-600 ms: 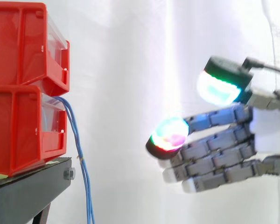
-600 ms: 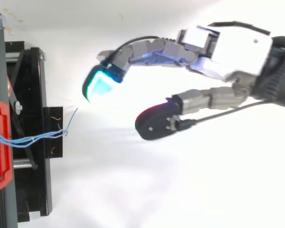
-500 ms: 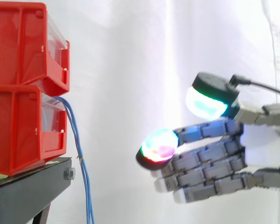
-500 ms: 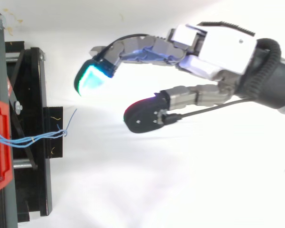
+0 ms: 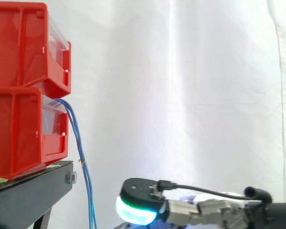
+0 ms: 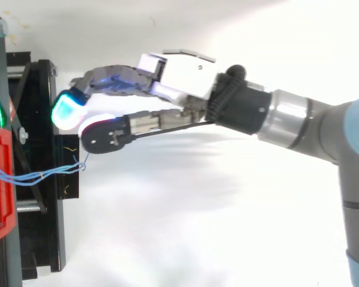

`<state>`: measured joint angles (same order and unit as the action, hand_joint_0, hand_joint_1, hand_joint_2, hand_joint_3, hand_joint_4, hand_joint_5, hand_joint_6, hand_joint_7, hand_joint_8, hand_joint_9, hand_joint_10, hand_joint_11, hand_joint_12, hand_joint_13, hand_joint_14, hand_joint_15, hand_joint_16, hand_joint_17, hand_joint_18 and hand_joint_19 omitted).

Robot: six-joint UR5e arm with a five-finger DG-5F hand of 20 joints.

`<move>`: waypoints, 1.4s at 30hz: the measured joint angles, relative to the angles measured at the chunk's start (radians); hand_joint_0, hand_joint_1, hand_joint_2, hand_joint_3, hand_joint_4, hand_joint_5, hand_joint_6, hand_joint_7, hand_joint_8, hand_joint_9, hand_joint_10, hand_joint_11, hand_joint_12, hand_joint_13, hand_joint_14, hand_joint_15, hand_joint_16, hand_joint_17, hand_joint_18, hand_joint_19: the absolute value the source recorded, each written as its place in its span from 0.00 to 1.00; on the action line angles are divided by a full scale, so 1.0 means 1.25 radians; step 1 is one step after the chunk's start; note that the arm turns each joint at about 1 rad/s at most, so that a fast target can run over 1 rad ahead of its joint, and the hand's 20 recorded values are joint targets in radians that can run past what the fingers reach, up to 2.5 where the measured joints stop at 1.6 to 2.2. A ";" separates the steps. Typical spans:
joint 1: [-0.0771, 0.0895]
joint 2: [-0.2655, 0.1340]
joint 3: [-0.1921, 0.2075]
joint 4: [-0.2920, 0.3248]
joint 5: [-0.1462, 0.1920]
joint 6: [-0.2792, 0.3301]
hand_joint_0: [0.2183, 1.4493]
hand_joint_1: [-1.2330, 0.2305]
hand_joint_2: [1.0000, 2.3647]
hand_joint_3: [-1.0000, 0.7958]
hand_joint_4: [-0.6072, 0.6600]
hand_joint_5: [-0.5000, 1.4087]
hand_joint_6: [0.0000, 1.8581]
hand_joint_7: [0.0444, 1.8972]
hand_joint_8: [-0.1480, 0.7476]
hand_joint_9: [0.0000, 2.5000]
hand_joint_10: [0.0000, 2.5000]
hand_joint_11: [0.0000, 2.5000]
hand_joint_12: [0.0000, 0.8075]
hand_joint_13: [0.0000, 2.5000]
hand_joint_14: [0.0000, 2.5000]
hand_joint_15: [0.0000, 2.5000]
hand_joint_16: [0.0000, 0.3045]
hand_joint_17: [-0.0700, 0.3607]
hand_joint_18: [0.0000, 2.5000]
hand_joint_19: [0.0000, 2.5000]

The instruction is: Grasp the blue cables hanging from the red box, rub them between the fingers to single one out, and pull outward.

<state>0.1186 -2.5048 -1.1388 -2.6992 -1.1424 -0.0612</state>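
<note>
The blue cables (image 5: 81, 160) hang from the lower red box (image 5: 19, 133) past the edge of the black stand (image 5: 28, 195). The hand (image 6: 176, 72) is positioned just beside them, level with the stand. Its fingers are extended and spread, gripping nothing, and the thumb pad is near the loose cable ends. Compared with 0.5 s ago, the hand has advanced toward the stand and dropped lower.

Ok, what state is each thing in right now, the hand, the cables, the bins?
hand: open, fingers apart, holding nothing.
blue cables: hanging loose from the lower red bin, untouched.
lower red bin: resting on the black stand.
upper red bin: stacked on the lower one.
</note>
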 measured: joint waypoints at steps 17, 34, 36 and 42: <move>0.027 -0.029 0.049 0.087 -0.089 -0.026 0.26 0.44 0.00 0.30 0.74 0.16 0.27 0.38 0.48 0.15 0.00 0.00 0.48 0.09 0.00 0.03 0.18 0.46 0.09 0.07; 0.021 -0.027 0.047 0.094 -0.151 0.006 0.27 0.44 0.00 0.30 0.76 0.17 0.27 0.40 0.49 0.15 0.00 0.00 0.48 0.10 0.00 0.03 0.18 0.45 0.10 0.07; 0.017 -0.028 0.047 0.093 -0.150 0.015 0.27 0.44 0.00 0.30 0.77 0.18 0.27 0.40 0.49 0.15 0.00 0.00 0.48 0.10 0.00 0.03 0.18 0.45 0.10 0.07; 0.004 -0.027 0.047 0.092 -0.151 0.036 0.27 0.44 0.00 0.30 0.77 0.18 0.27 0.41 0.49 0.16 0.00 0.00 0.48 0.10 0.00 0.03 0.18 0.45 0.10 0.07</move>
<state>0.1230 -2.5392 -1.0799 -2.5844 -1.3305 -0.0159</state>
